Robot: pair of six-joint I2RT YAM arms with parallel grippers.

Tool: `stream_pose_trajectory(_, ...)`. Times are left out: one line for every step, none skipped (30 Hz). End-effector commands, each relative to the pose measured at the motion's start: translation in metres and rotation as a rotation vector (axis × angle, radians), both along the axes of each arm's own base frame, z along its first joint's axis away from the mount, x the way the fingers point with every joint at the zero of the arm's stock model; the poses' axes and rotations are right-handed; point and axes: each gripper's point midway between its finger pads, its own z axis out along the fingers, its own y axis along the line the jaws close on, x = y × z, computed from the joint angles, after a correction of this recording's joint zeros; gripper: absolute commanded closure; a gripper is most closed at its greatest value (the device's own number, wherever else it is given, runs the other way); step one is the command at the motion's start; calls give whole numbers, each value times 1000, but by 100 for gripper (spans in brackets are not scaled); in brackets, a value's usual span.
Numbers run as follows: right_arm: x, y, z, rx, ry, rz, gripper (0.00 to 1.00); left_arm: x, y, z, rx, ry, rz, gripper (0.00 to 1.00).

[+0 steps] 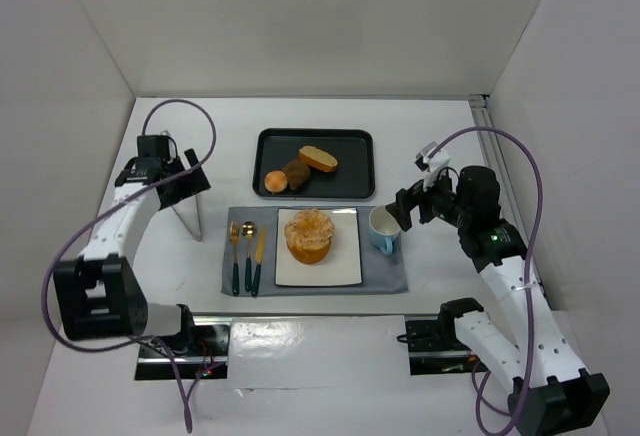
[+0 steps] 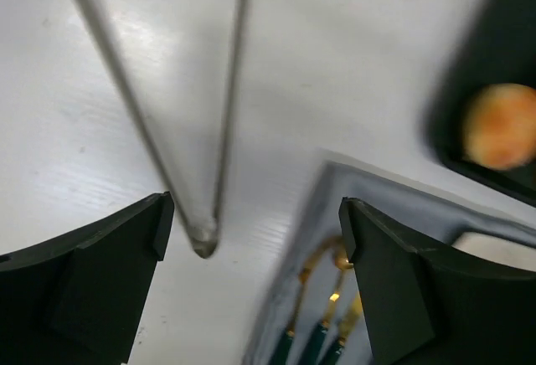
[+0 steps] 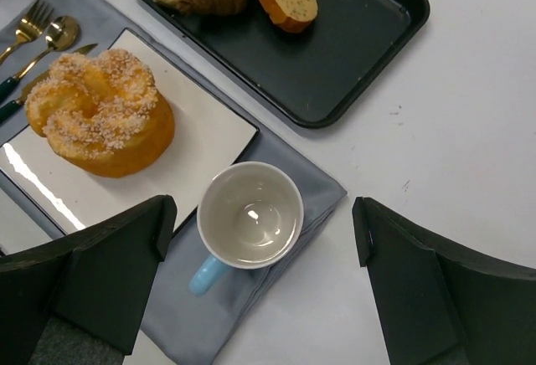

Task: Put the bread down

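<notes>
Since the desk [image 1: 430, 126] carries a white plate [image 1: 342, 264] at frame centre with the bread [image 1: 309, 235] resting on it, the placing looks done; only drawing the arms back seems to remain. Both the left hand [image 1: 188, 182] and the right hand [image 1: 405, 208] gape wide, holding nothing. The left wrist view is blurred, with the cutlery [image 2: 322, 331] cut off at its lower edge.

The bread [image 1: 309, 235] sits on the plate [image 1: 346, 261]; cup [image 1: 382, 224] right of it; cutlery [image 1: 247, 253] left; tray [image 1: 350, 168] behind.
</notes>
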Motion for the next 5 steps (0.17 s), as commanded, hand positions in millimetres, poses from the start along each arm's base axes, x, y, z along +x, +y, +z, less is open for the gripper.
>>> stream_pose_trajectory(10, -3, 5, 20, 1, -56, 0, 3, -48, 45, -82, -188, -158, 0)
stream_pose_trajectory(14, -4, 2, 28, 10, -77, 0, -1, -57, 48, -82, -207, -185, 0)
stream_pose_trajectory(15, -5, -1, 55, 42, -111, 0, -1, -67, 57, -76, -253, -248, 0)
stream_pose_trajectory(15, -2, 4, 61, 52, -106, 0, -5, -86, 66, -78, -295, -318, 0)
stream_pose_trajectory(22, -4, 10, 60, 61, -131, 0, -7, -94, 69, -74, -305, -351, 0)
